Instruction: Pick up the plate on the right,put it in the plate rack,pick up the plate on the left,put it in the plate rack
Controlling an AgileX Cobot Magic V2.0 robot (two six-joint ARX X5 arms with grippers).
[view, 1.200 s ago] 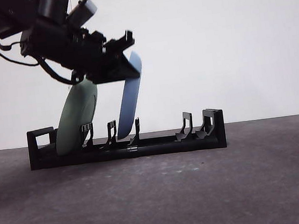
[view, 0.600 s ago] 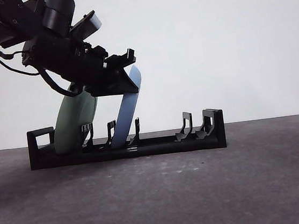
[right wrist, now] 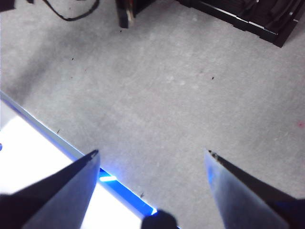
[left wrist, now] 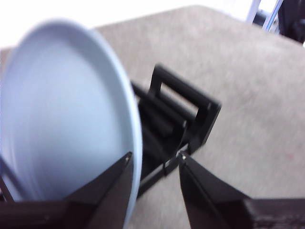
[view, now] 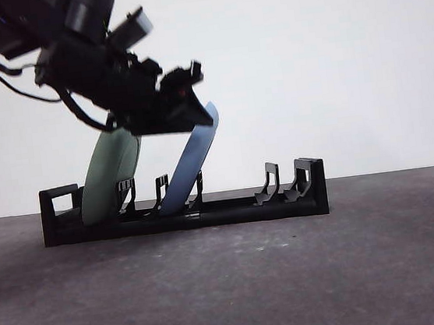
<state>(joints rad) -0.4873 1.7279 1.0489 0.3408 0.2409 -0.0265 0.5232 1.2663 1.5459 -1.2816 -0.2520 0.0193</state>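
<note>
Left gripper (left wrist: 155,160): jaws set apart, the blue plate's (left wrist: 62,109) rim between them, one jaw at the rim; whether it is gripped cannot be told.

Blue plate: leaning in a slot of the rack (view: 183,205), beside the green plate (view: 109,179). Judged rigid, smooth, breakable; best taken at the upper rim.

Right gripper (right wrist: 152,160): wide, empty, over bare table away from the rack.

Front view alone shows both plates slotted; left wrist view alone shows the jaw gap.
</note>
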